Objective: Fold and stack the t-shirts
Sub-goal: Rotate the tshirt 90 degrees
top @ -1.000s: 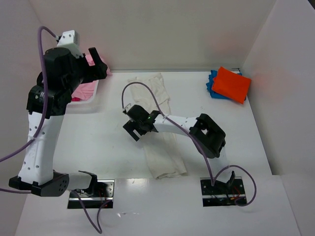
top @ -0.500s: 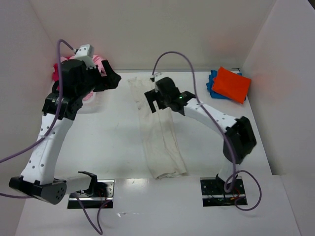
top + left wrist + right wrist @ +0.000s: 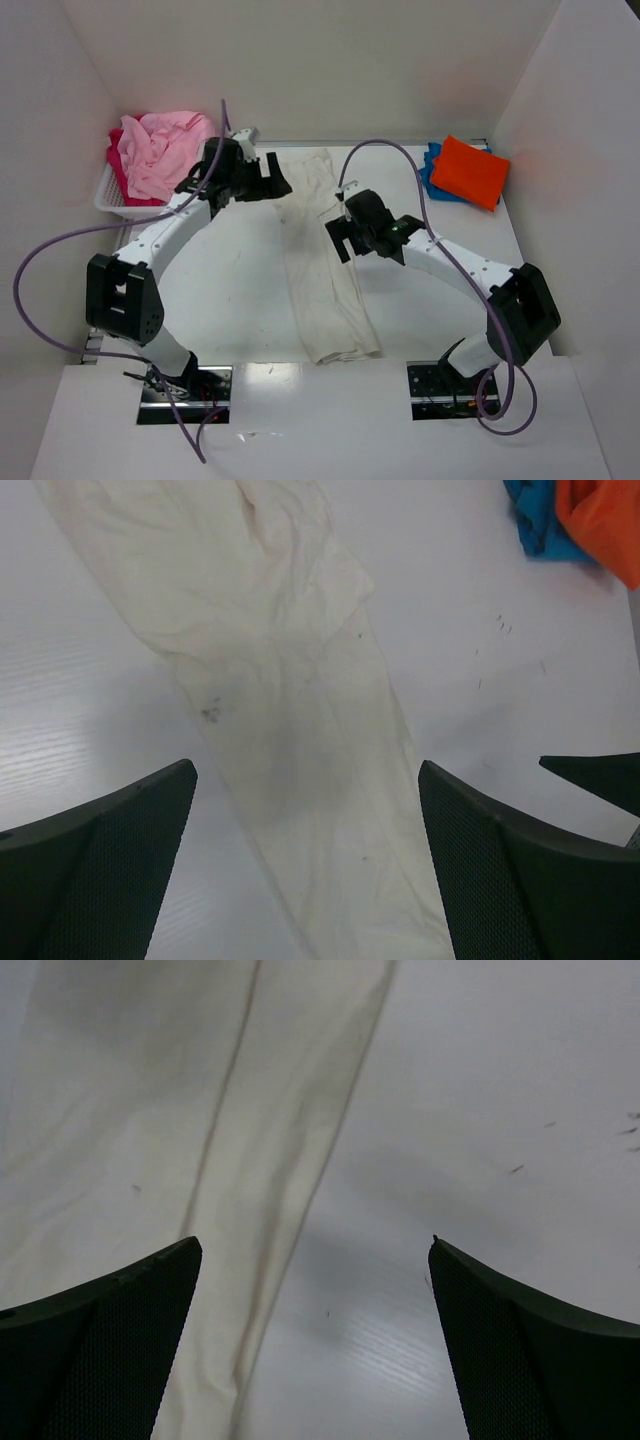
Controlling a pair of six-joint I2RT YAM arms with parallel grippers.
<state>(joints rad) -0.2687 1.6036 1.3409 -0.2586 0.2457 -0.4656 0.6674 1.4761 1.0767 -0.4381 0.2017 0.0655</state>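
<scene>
We saw a white counter (image 3: 220, 300) boxed by pale walls (image 3: 330, 70). The cream-white t-shirt (image 3: 325, 290) lay as a long strip mid-counter; left pincer (image 3: 305, 770) and right pincer (image 3: 316, 1242) hung wide, empty, above it. The orange t-shirt (image 3: 470, 170) sat on the blue t-shirt (image 3: 429, 165) far right.

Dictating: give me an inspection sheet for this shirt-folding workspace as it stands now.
Surface: white table, a few dark specks.
Job's things: cream shirt lying as a long strip at centre, small dark stain; orange shirt folded on blue shirt, far right.
Clutter: white basket, far left, holding pink shirt and red shirt, heaped.
Grippers: left gripper and right gripper open, empty, over the cream shirt.
Cables: purple cables looping off both arms.
Surroundings: plain white walls.
</scene>
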